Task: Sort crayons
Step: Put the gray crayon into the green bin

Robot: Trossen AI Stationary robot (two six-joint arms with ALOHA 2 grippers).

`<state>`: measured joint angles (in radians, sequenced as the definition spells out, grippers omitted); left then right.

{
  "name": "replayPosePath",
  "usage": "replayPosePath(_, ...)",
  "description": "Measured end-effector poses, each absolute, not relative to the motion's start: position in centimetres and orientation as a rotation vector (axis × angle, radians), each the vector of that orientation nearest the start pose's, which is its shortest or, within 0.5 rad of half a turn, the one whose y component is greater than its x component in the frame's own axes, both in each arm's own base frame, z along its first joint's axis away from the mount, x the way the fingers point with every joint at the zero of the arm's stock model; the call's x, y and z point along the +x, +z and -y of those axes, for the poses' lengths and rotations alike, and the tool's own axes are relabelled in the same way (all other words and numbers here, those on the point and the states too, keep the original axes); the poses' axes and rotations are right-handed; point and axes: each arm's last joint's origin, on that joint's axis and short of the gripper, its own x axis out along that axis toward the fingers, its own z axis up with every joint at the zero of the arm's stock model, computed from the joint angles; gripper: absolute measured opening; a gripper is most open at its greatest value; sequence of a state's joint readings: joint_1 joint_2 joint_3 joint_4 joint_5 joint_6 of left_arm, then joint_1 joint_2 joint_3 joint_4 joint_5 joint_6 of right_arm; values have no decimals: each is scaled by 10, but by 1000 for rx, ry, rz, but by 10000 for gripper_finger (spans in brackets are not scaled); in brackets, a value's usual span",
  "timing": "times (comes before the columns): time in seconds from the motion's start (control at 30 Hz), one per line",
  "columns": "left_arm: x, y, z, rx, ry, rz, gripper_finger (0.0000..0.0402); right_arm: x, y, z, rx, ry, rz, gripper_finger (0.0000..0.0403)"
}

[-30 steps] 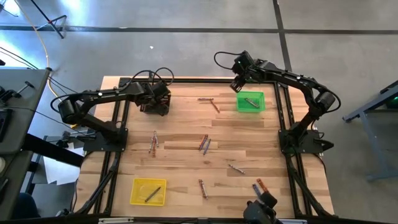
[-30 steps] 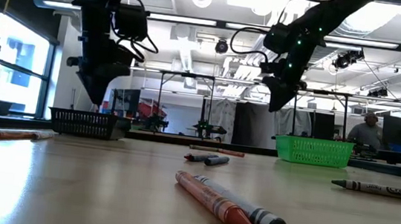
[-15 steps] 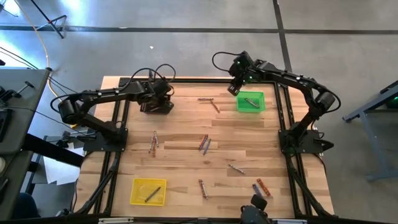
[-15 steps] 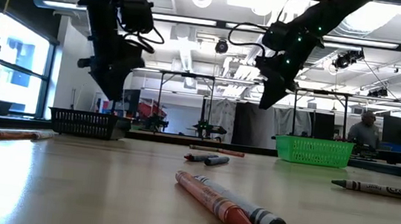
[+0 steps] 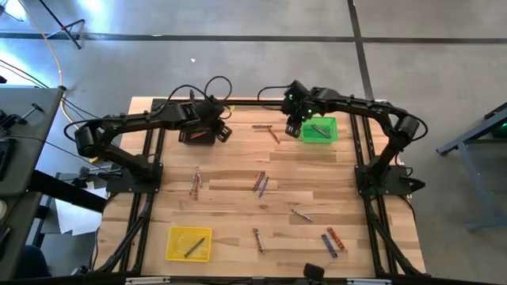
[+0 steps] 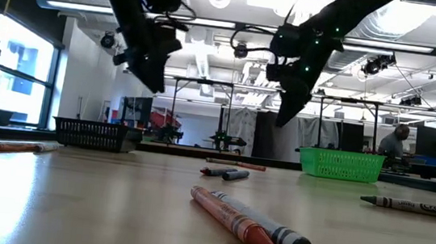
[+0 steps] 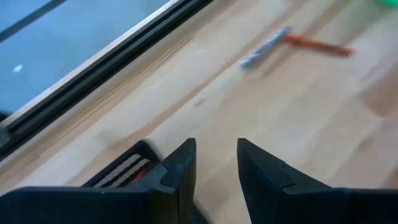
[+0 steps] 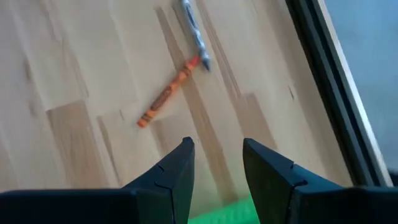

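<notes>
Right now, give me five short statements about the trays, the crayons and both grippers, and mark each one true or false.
1. The green plastic tray sits at the table's far right. True.
2. The yellow plastic tray is empty. False: one dark crayon lies in it.
3. The right gripper holds an orange crayon. False: its fingers are apart with nothing between them; the orange crayon lies on the wood.
4. The left gripper hangs beside the black mesh tray, empty. True.
5. The grey crayon and that orange crayon lie in the green tray. False: both lie on the wooden table.
</notes>
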<state>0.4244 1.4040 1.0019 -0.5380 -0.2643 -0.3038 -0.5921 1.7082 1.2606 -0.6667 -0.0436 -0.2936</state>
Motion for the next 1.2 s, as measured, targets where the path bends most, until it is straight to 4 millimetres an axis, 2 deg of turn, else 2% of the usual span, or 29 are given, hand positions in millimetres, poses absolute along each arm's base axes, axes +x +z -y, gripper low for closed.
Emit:
replayPosePath(0.13,266,250,-107,-314,710,-797,102,303,213,193,13,-282,-1101,130)
replayPosePath(0.27,275,252,-91,-249,632,-775,102,317,192,196,-76,-224,-1105,130)
replayPosePath(0.4,279,252,-77,-181,562,-795,102,333,171,201,-126,-214,-1062,130)
replayPosePath(0.57,282,252,-65,-109,506,-812,102,349,157,201,-159,-215,-1002,130)
replayPosePath(0.8,282,252,-61,-85,491,-818,102,359,143,199,-195,-190,-986,130)
replayPosePath(1.0,282,252,-61,-85,491,-819,102,372,133,207,-192,-188,-992,130)
replayPosePath(1.2,282,252,-61,-88,491,-817,102,382,132,215,-177,-175,-996,130)
